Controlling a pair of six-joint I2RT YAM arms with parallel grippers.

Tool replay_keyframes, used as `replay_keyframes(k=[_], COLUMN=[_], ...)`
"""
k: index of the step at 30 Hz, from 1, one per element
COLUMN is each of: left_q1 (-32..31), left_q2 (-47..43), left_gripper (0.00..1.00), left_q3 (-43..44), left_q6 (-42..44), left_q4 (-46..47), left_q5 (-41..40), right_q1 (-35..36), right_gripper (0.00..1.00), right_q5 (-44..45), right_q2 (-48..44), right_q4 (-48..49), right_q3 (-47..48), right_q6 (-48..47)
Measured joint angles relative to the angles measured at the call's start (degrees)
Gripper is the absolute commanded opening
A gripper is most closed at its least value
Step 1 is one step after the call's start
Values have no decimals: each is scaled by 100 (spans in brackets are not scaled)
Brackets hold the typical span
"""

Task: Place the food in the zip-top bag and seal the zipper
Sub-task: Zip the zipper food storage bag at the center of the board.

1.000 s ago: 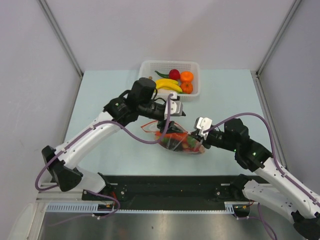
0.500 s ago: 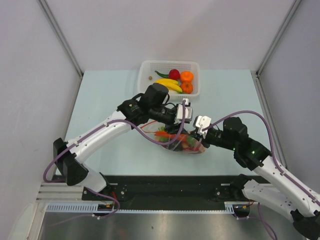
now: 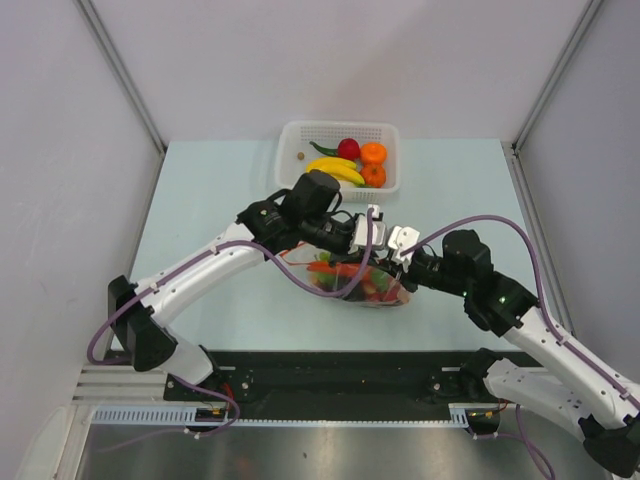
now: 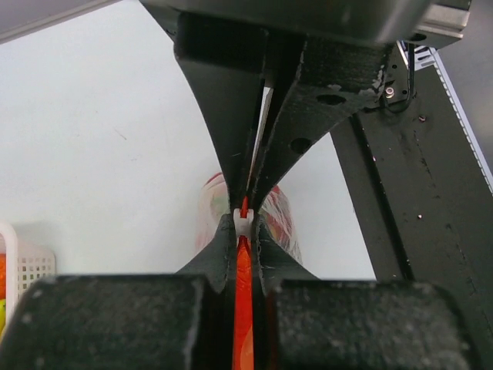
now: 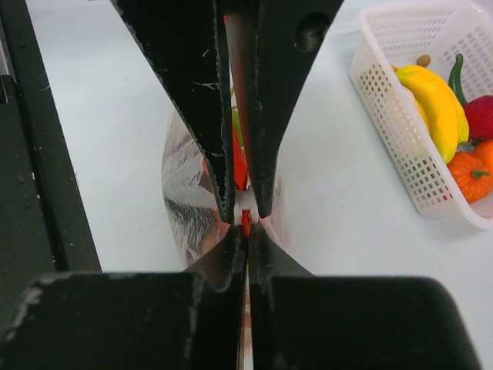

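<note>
The left arm has lowered its hand point(image 3: 371, 224) a little to meet the right hand point(image 3: 402, 243) above the bag. Its fingers stood spread a second ago and are now clenched. The right arm has only crept a little up and left, its hand clamped all the while.

The zip-top bag point(image 3: 350, 290) lies mid-desk, just in front of the basket, bulging with the food point(image 3: 345, 270), its top edge lifted between the two hands. Both hands pinch the zipper point(image 4: 243, 308), tip to tip. That looks deliberate: the right hand seems to anchor the strip and keep it taut, so the left hand can run along it and press the mouth shut. The small white slider point(image 4: 243, 222) sits exactly where the fingertips meet. A banana point(image 3: 335, 168) and other fruit lie in the basket, so sealing appears to be the step in hand.
</note>
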Motion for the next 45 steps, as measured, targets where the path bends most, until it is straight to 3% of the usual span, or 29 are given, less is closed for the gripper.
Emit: replay_keyframes(k=[18,39,45], left_q1=[1132,2479,2577], left_q2=[0,-133,-133], left_gripper=[1,0,0], left_q3=[-522,-763,-763], left_q6=[492,1327,1368], left_q4=[-625,-1624,-1698], left_q5=[173,-256,-258], right_q1=[-525,-1467,-1694], right_gripper=[0,0,0], right_q5=[7,111,-76], right_q2=[-4,-769,-636], right_q4=[-63,-627,-608], right_q3=[94,48,48], right_q6=[413,564,568])
